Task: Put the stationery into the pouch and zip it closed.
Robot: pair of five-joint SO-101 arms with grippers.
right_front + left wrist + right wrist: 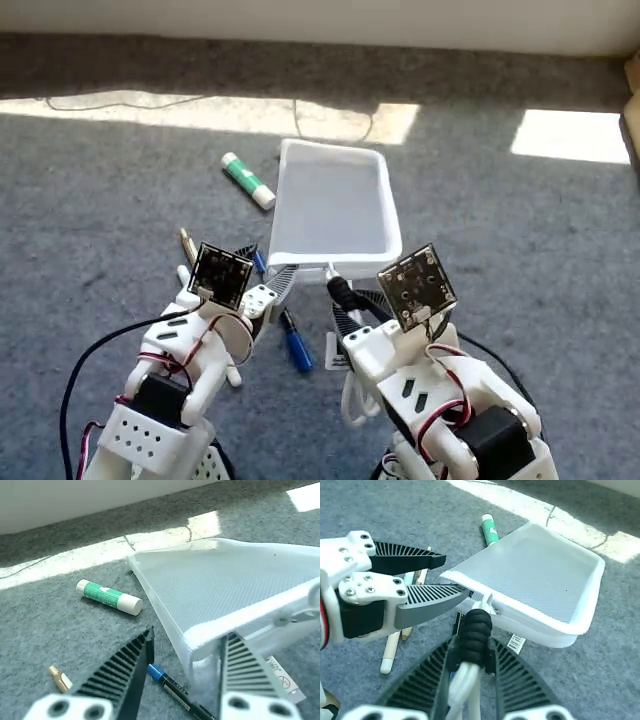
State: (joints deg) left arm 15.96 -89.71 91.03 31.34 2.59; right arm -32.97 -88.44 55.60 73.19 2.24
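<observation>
One print I can find is a barcode on the white tag (pixel 516 642) beside the pouch (pixel 335 200). The marks on the glue stick's green label and on the pen's barrel are too small to read.

On the grey carpet (pixel 520 250) I count:
- one white mesh pouch, lying open
- one glue stick (pixel 247 180), just beside the pouch's far corner
- one blue-capped pen (pixel 297 345), between the two arms
- two slim sticks near the left arm, one tan (pixel 60 677) and one white (pixel 390 652)

My left tool (pixel 190 635) stands wide, with the pouch's near corner between its jaws. My right tool (pixel 473 644) is clamped narrow on a black ribbed piece (pixel 476 627) with white cord, at the pouch's near edge.
</observation>
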